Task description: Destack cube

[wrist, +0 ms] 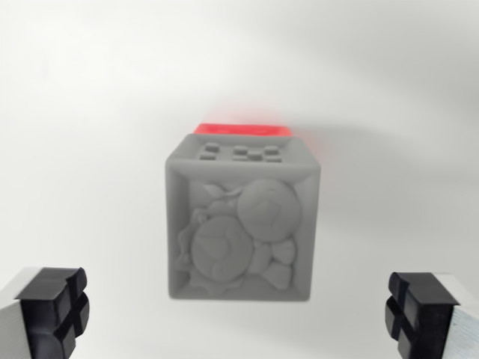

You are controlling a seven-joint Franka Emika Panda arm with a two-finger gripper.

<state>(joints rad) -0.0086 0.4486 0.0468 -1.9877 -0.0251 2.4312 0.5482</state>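
A grey cube [242, 221] with a raised figure carved into its facing side fills the middle of the wrist view. A red cube [241, 129] shows only as a thin strip beyond the grey cube's far edge; the grey one hides the rest of it. My gripper [238, 313] is open, with its black fingertips [54, 308] at the bottom corners, one on each side of the grey cube and well apart from it. Nothing lies between the fingers.
A plain white surface [90, 112] surrounds the cubes on all sides.
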